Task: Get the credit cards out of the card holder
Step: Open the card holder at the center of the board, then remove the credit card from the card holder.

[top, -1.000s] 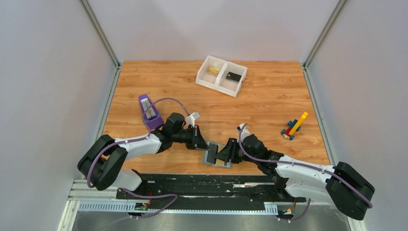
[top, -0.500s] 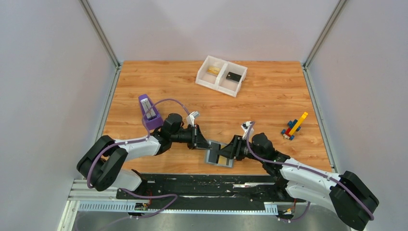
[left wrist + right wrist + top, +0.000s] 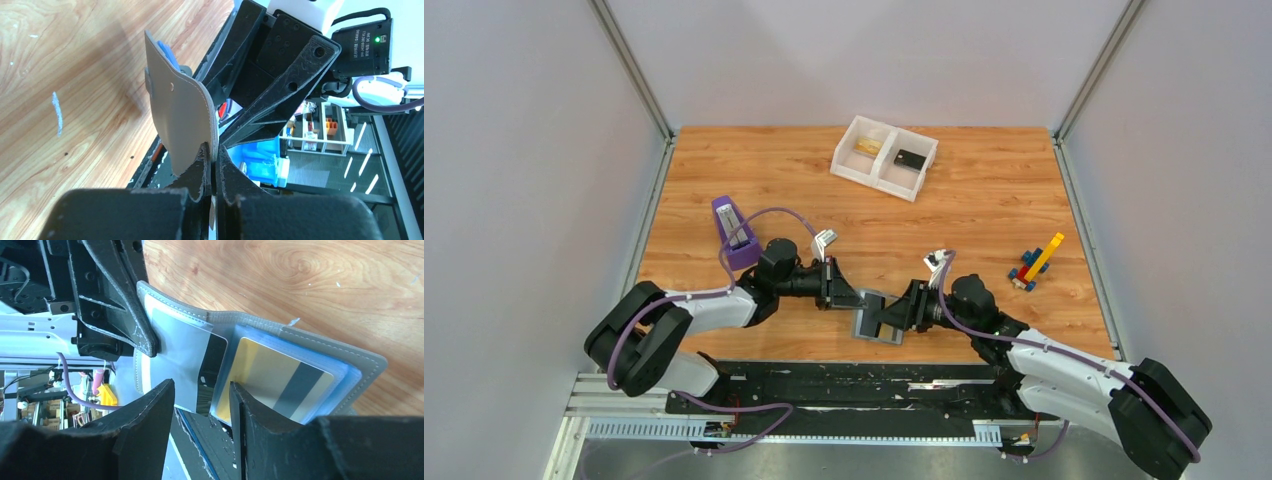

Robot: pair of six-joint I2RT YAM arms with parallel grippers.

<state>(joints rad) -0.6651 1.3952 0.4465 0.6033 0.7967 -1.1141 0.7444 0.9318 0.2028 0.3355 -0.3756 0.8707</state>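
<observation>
The small grey bifold card holder (image 3: 876,320) is held open in the air near the front edge of the wooden table (image 3: 984,210), between the two arms; the left gripper (image 3: 211,167) is clenched on the rim of one grey panel; the right gripper (image 3: 200,407) has its jaws parted, a finger on either side of the fold, grasping nothing; a thin gold-yellow credit card (image 3: 280,382) with a grey stripe sits in a blue-tinted clear sleeve on the other panel; a white two-compartment plastic tray (image 3: 871,180) stands well apart, toward the far side.
</observation>
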